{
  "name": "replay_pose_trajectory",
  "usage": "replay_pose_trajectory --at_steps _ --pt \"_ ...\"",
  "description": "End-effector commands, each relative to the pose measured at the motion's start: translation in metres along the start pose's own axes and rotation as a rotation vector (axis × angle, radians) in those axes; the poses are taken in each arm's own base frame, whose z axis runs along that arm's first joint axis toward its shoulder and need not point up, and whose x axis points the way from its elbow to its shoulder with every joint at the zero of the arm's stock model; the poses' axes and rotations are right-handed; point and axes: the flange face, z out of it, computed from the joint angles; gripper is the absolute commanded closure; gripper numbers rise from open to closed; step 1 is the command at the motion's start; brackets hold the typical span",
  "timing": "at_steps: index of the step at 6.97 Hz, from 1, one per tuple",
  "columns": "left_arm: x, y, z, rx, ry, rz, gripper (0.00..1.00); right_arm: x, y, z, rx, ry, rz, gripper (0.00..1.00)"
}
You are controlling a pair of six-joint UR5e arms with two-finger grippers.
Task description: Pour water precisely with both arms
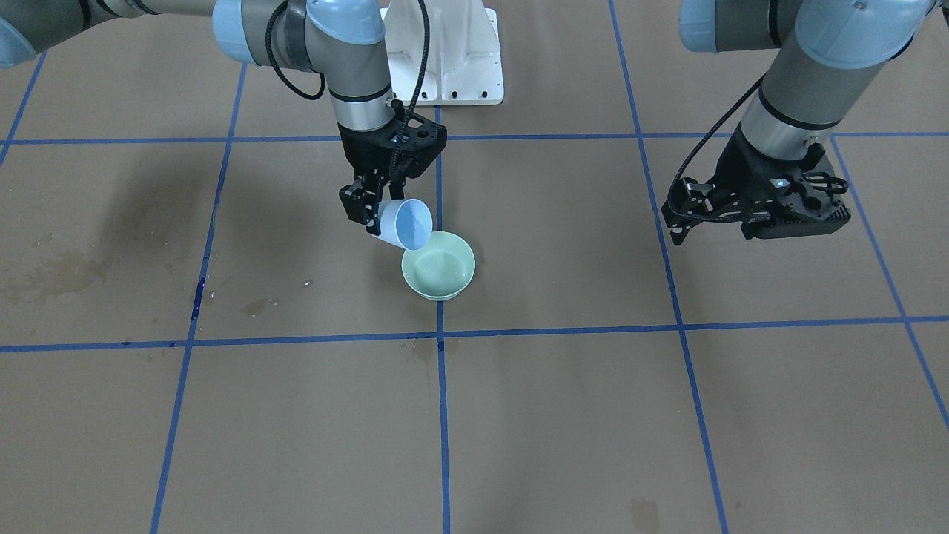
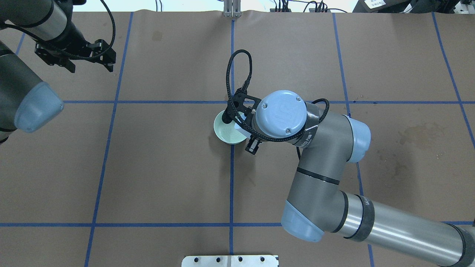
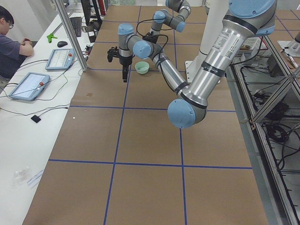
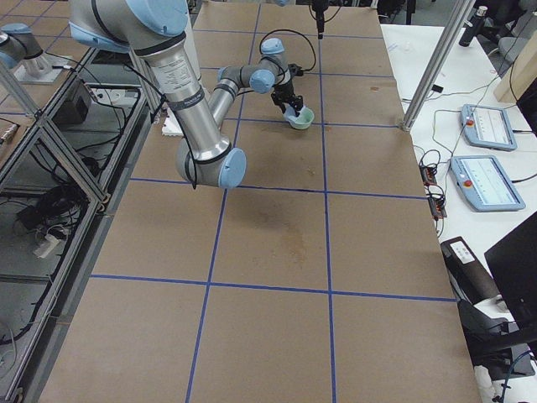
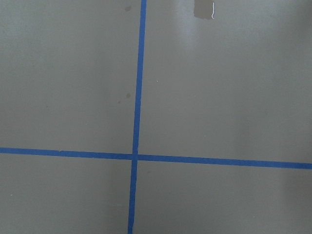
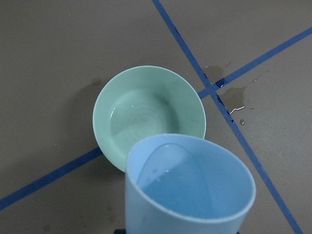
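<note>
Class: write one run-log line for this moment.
right pincer: shut on light-blue cup, tipped over green bowl; water: in bowl; left pincer: open, empty

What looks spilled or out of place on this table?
A small puddle with stray droplets lies on the brown paper at the blue tape crossing beside the green bowl, outside it. It likely missed the bowl under the tilted blue cup.

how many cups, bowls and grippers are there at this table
cups: 1 (blue cup, tilted over the bowl)
bowls: 1 (green bowl)
grippers: 2 (right gripper holding the cup, left gripper empty and off to the side)
total: 4
</note>
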Motion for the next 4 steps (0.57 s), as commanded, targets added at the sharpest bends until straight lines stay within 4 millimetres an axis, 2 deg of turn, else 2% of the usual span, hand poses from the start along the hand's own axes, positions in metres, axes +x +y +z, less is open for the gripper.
replay_pose_trajectory --at_steps 1,4 --pt "-0.0007 0.0000 0.0007 -0.001 -0.001 -0.002 0.00 -0.0020 -0.0287 0.0016 -0.101 0.017 -0.040 1.00" --pt "-0.0008 0.0000 0.0009 -0.002 -0.002 -0.003 0.00 0.0022 -0.0258 0.0082 -0.178 0.027 -0.088 1.00"
